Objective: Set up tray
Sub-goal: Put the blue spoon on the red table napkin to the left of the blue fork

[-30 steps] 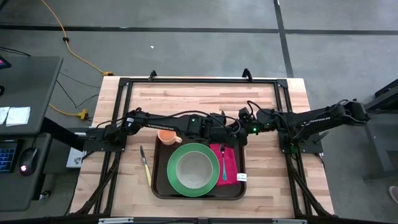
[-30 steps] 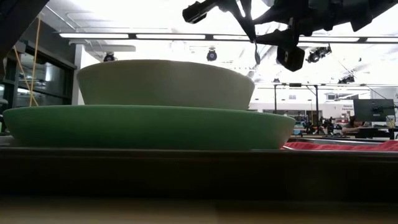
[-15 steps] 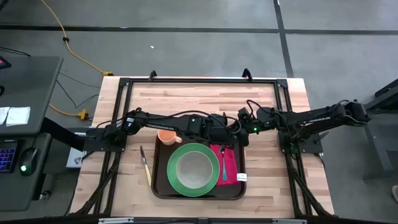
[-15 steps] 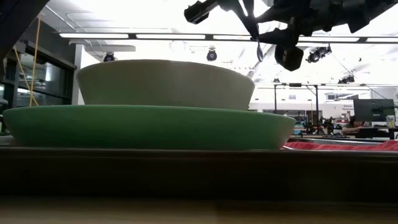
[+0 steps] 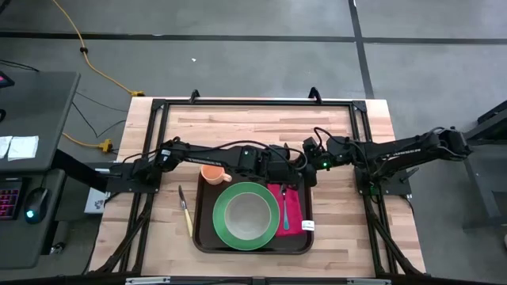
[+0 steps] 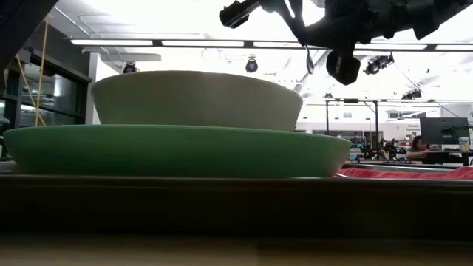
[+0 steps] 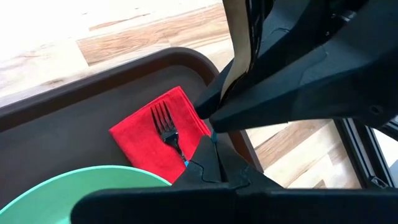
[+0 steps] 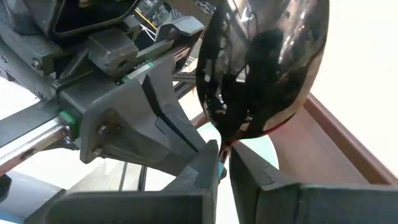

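From above I count one tray, dark brown with rounded corners, at the near middle of the wooden table. On it are one round green plate, one pale bowl, one orange cup at the far left corner, and one red napkin with one fork on the right. One knife lies on the table just left of the tray. The left gripper and the right gripper meet above the far edge of the tray.

From table height, the bowl sits in the plate, and behind is a bright room with ceiling lamps.

In the left wrist view the fingers are together on a thin teal stem.

In the right wrist view the fingers are clamped on the neck of one shiny spoon.
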